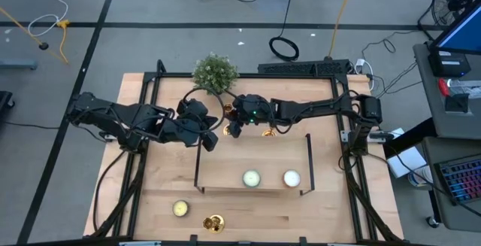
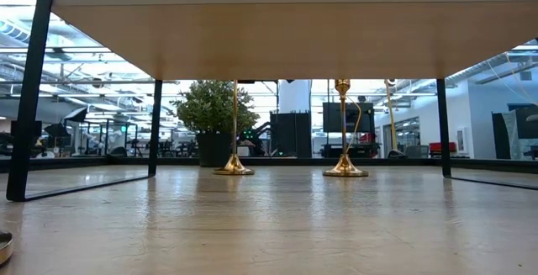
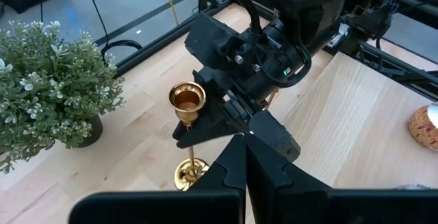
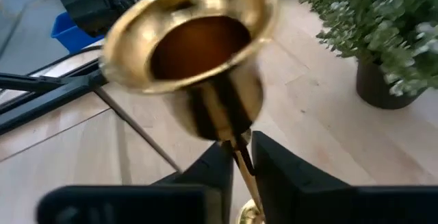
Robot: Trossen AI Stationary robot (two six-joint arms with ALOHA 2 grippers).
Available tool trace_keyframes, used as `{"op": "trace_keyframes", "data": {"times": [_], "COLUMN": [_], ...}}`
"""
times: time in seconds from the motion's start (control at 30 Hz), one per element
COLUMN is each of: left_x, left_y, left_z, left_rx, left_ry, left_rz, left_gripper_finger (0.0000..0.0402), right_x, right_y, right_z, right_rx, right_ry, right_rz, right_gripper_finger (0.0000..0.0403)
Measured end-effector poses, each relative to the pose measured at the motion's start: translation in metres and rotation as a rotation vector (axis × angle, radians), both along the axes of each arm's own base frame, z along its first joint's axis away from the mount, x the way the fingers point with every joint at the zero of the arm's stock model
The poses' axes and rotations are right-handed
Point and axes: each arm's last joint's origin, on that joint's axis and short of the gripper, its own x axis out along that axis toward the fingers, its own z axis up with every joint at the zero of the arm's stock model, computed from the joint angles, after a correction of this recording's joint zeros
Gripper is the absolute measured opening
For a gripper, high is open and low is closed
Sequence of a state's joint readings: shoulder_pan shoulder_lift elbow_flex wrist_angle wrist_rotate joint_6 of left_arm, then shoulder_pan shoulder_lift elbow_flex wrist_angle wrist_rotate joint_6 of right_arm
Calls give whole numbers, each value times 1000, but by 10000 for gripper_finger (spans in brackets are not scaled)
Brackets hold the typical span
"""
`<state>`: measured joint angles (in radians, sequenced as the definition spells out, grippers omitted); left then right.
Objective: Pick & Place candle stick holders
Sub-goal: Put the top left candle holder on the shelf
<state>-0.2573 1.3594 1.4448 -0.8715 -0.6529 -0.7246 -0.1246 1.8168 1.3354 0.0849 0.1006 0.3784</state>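
Right gripper (image 1: 234, 128) sat just left of centre in the overhead view, its fingers drawn in around the thin stem of a gold candle stick holder (image 1: 229, 131) near the back of the table (image 1: 323, 201). The left gripper (image 1: 211, 142) hung just beside it, fingers pressed together on nothing. A second candle stick holder (image 1: 267, 132) stood slightly right of the first, and a third (image 1: 214, 223) lay at the lower middle of the frame beside a pale yellow candle (image 1: 180, 208). Two more candles (image 1: 251, 178) rested on a raised shelf (image 1: 225, 167) at centre, with a bushy green plant (image 1: 215, 72) above.

From table height, two candle stick holders stood upright at mid-frame under the shelf (image 2: 269, 31), one (image 2: 234, 166) left of centre before the plant (image 2: 215, 115), the other (image 2: 345, 167) right of centre.

Through the left wrist camera, the left gripper (image 3: 245, 152) showed at lower centre with fingers touching. Just beyond it the right gripper (image 3: 215, 114) clamped the stem below the gold cup of the holder (image 3: 187, 101), whose base sat on the wood. The plant (image 3: 51, 80) filled the left side.

Through the right wrist camera, the right gripper (image 4: 238, 157) at lower centre pinched the stem, and the holder's cup (image 4: 195, 46) loomed blurred across the upper middle, the plant (image 4: 383, 32) at upper right.
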Motion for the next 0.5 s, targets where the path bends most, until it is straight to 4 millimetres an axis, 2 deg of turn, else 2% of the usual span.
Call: {"op": "trace_keyframes", "data": {"times": [0.13,0.37,0.5], "left_x": [0,0,0], "left_y": [0,0,0], "left_z": [0,0,0], "left_rx": [0,-2,-2], "left_ry": [0,-2,-2], "left_rz": [1,2,2], "left_gripper_finger": [1,1,1], "right_x": [0,-1,-6], "right_y": [-1,-4,-12], "right_z": [1,1,8], "right_rx": [2,-40,-99], "right_ry": [-7,1,5], "right_rz": [2,-49,-76], "right_gripper_finger": [12,32,19]}}
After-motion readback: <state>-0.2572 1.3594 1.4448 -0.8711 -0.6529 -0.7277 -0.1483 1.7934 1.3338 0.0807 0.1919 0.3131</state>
